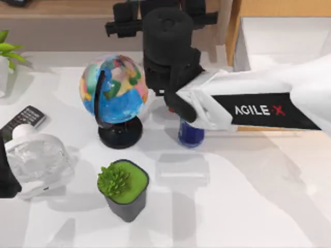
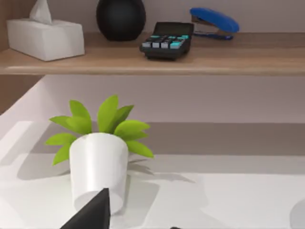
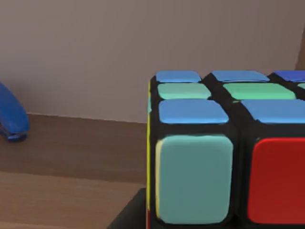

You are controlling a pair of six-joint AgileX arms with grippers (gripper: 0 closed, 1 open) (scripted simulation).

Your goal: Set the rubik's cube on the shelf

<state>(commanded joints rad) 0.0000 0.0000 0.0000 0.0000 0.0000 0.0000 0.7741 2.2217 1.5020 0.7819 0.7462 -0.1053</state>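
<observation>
The rubik's cube (image 3: pixel 228 157) looms close in the right wrist view, showing blue, green, teal and red squares on a black grid. It hangs over the light-brown shelf (image 3: pixel 71 162), and a dark finger (image 3: pixel 131 214) shows against its lower edge. From above, my right gripper (image 1: pixel 161 20) reaches over the shelf (image 1: pixel 51 8) at the back centre, hiding the cube beneath it and shut on it. My left arm (image 1: pixel 6 175) stays parked at the table's left edge.
A globe (image 1: pixel 114 90), a blue cup (image 1: pixel 190 133) and a green plant in a dark pot (image 1: pixel 123 188) stand below the right arm. The shelf carries a tissue box (image 2: pixel 45 36), a calculator (image 2: pixel 167 40) and a blue stapler (image 2: pixel 214 21). A white plant pot (image 2: pixel 98 167) stands at the left.
</observation>
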